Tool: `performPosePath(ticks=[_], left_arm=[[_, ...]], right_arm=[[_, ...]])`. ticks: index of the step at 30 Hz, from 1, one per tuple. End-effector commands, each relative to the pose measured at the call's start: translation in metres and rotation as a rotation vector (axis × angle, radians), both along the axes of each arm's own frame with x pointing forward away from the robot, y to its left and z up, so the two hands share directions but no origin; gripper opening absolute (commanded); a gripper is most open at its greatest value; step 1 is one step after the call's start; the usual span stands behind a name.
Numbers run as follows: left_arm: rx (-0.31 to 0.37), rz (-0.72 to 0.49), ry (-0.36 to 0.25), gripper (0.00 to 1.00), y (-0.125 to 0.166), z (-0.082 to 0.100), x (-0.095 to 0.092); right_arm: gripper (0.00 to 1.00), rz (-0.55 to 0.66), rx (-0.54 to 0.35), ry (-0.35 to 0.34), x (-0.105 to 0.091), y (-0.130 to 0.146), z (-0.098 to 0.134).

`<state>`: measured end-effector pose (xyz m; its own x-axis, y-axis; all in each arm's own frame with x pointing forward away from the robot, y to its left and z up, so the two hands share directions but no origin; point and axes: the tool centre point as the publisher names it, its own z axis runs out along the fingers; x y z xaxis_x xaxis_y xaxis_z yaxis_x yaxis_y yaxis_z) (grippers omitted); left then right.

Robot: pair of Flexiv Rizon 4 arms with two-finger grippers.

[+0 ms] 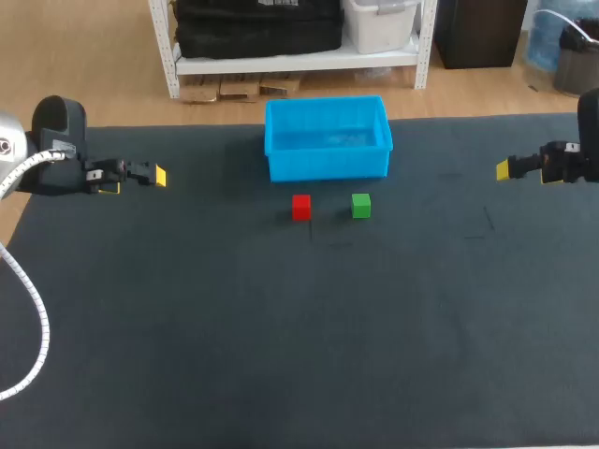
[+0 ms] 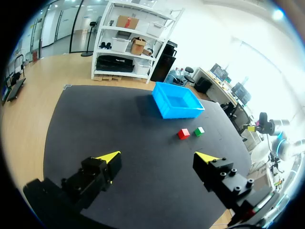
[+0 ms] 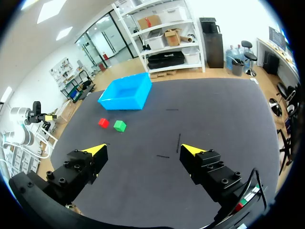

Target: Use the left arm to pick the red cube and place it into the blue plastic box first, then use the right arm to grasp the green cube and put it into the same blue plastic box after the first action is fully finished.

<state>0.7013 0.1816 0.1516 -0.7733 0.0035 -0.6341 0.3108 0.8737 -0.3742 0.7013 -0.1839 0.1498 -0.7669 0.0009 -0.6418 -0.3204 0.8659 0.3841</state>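
My L pincer [image 2: 158, 157] hangs over the bench's [image 1: 281, 355] left side, fingers wide apart, nothing in it. Mid-bench sits the red cube [image 1: 300, 207], w/ the green cube [image 1: 360, 206] near it on the right, not touching. Both lie on the bench just in front of the box [image 1: 328, 164], outside it. My R pincer [image 3: 145, 150] is at the far right, also spread wide, holding nothing.

Red cube [image 1: 300, 207], green cube [image 1: 360, 206] near blue box [image 1: 328, 165]
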Motion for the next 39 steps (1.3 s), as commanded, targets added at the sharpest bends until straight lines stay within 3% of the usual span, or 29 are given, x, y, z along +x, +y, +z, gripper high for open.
performPosePath(ticks=[1, 26, 39], left_arm=[[-0.004, -0.002, -0.003, 1.0, 0.001, -0.001, 0.0], [-0.004, -0.002, -0.003, 1.0, 0.001, -0.001, 0.0], [0.176, -0.029, 0.214, 1.0, -0.047, 0.006, 0.02]], right_arm=[[1.0, 0.0, -0.001, 0.0, -0.001, -0.001, 0.0], [1.0, 0.0, -0.001, 0.0, -0.001, -0.001, 0.0], [1.0, 0.0, -0.001, 0.0, -0.001, -0.001, 0.0]])
